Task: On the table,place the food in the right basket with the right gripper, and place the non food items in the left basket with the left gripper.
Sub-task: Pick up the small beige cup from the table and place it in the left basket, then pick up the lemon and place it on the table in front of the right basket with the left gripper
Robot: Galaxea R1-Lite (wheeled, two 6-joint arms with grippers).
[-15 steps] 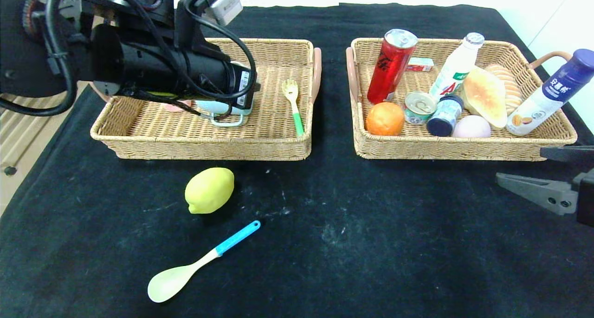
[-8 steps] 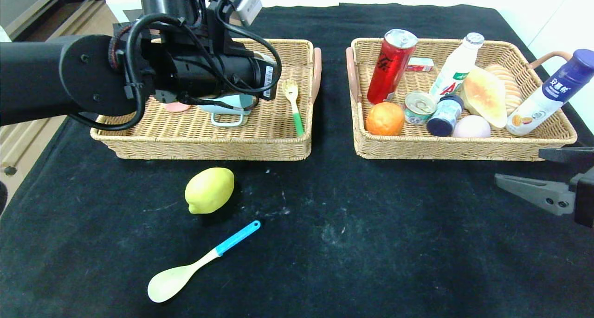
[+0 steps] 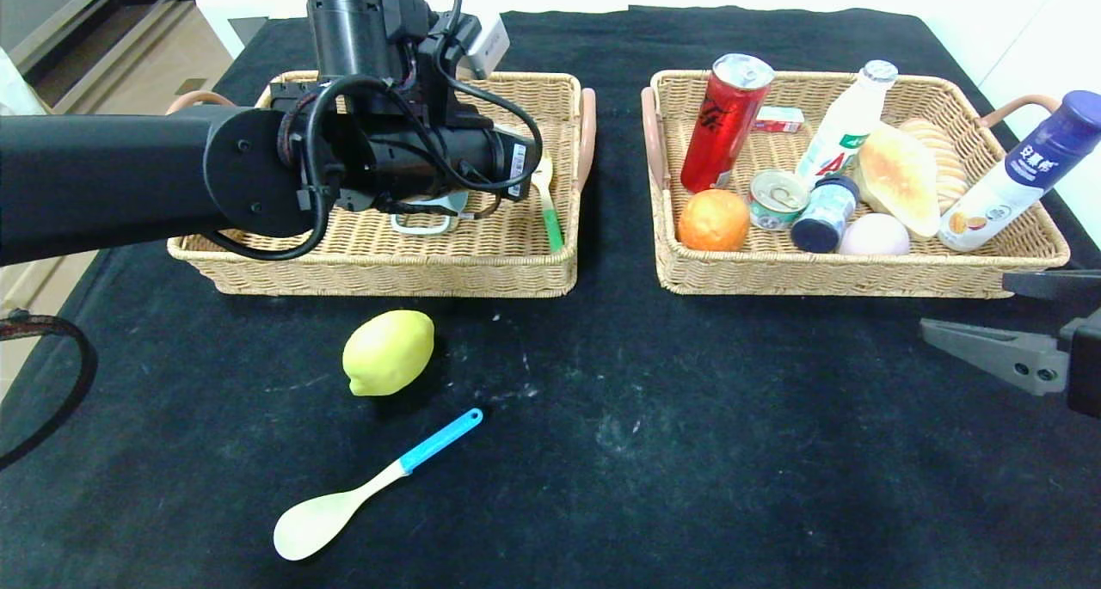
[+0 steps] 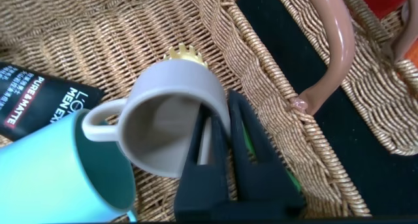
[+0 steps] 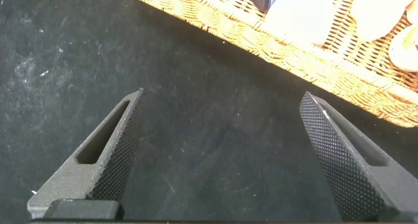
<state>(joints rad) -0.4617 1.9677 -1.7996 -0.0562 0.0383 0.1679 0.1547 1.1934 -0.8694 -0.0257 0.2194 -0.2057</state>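
My left arm [image 3: 404, 155] reaches over the left basket [image 3: 387, 266]; it hides its gripper in the head view. In the left wrist view my left gripper [image 4: 221, 110] is shut on the wall of a grey mug [image 4: 163, 119], one finger inside and one outside, just above the basket floor. A teal cup [image 4: 59, 175] lies beside the mug. A yellow lemon [image 3: 388, 352] and a spoon [image 3: 370, 486] with a blue handle lie on the black table in front of the left basket. My right gripper [image 3: 989, 352] is open and empty over bare table in front of the right basket [image 3: 843, 275].
A green-handled fork [image 3: 544, 195] lies in the left basket next to the mug, and a black packet [image 4: 32, 100] lies there too. The right basket holds a red can [image 3: 722, 120], bottles, an orange [image 3: 712, 220], bread and other food. Pink handles [image 4: 333, 61] stand between the baskets.
My left arm has swung to the right over the left basket, toward the fork and the basket's right wall. The right gripper, lemon and spoon have not moved.
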